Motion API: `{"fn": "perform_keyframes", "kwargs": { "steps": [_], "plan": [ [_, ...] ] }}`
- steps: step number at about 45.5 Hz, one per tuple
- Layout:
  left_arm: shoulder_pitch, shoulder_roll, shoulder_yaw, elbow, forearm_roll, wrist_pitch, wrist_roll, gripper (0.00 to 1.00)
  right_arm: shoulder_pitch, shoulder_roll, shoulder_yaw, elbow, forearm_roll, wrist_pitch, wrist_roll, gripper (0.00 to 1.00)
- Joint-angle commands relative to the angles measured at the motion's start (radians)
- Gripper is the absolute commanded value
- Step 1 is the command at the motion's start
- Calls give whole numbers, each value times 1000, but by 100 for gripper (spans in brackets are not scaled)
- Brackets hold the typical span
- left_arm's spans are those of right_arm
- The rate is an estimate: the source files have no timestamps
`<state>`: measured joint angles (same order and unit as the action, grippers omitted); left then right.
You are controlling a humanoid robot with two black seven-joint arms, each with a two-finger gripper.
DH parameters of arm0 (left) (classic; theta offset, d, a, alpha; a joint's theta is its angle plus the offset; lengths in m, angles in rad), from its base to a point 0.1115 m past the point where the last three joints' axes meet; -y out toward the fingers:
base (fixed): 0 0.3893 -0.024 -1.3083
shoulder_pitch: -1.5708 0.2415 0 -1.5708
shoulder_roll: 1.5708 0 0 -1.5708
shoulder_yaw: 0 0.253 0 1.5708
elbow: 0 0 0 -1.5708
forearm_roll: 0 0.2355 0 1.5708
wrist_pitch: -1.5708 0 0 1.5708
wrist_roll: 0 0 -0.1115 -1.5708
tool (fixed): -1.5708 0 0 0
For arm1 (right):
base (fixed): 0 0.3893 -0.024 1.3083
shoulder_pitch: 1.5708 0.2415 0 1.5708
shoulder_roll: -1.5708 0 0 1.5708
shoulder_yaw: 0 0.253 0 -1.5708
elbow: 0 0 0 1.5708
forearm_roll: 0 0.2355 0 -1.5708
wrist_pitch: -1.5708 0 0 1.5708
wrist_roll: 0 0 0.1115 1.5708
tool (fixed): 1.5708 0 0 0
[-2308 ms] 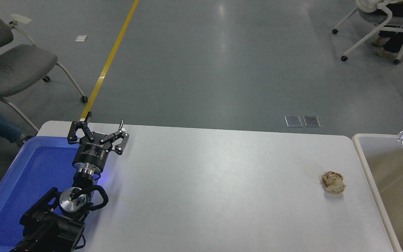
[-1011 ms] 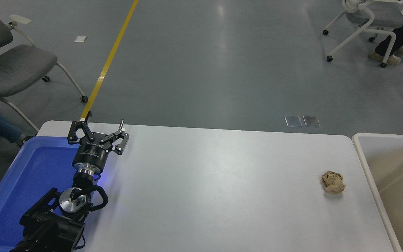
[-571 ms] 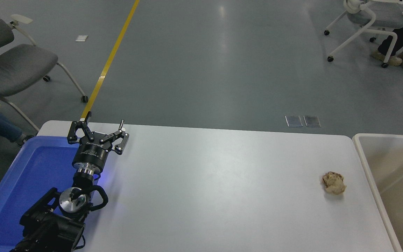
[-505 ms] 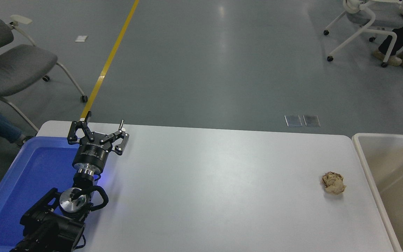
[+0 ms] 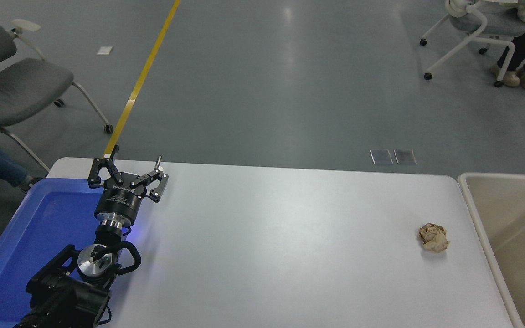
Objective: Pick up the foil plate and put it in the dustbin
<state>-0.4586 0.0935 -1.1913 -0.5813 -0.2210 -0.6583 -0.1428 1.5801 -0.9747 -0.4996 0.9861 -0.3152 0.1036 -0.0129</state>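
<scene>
Head view: no shiny foil plate visible anywhere on the white worktop (image 5: 267, 237), nor in the part of the big beige plastic dustbin (image 5: 474, 214) that shows at the right edge. Can't tell where the plate is; it may lie lower in the bin, out of frame. The bin's visible interior looks bare.

Left claw (image 5: 128, 171), black, sits parked at the lower left over the far right corner of the blue plastic tray (image 5: 39, 228), fingers spread wide, holding nothing. Right arm and its claw are out of frame.

Handling, as judgement only: thin foil would be very light, easily dented, slick on the flat faces. Best hold is a pinch across the rim, gentle force, not the base. It would crush or slip if squeezed hard.

Only loose item on the worktop is a small crumpled brown paper ball (image 5: 433, 238), near the bin-side edge, just clear of the bin rim. Not the target.

Room: the worktop's middle is wide open, and nothing stands between the ball and the far rounded corner. The bin rim butts against the worktop's right edge, so any drop needs to clear that lip. A person's legs (image 5: 524, 50) and a white wheeled chair (image 5: 463, 43) are far back right, well apart from the worktop.
</scene>
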Motion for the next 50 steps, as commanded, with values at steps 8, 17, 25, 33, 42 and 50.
{"fn": "perform_keyframes", "kwargs": {
  "steps": [8,17,25,33,42,50],
  "plan": [
    [0,0,1,0,0,-1,0,99,552,224,-651,401,-27,56,2,100],
    [0,0,1,0,0,0,0,99,641,375,-712,479,-25,201,56,100],
    [0,0,-1,0,0,-1,0,99,676,497,-709,534,-25,318,74,100],
    [0,0,1,0,0,-1,0,99,666,606,-683,577,-13,422,91,100],
    [0,0,1,0,0,-1,0,99,644,691,-622,577,4,447,90,100],
    [0,0,1,0,0,0,0,99,646,794,-616,546,195,482,88,100]
  ]
}}
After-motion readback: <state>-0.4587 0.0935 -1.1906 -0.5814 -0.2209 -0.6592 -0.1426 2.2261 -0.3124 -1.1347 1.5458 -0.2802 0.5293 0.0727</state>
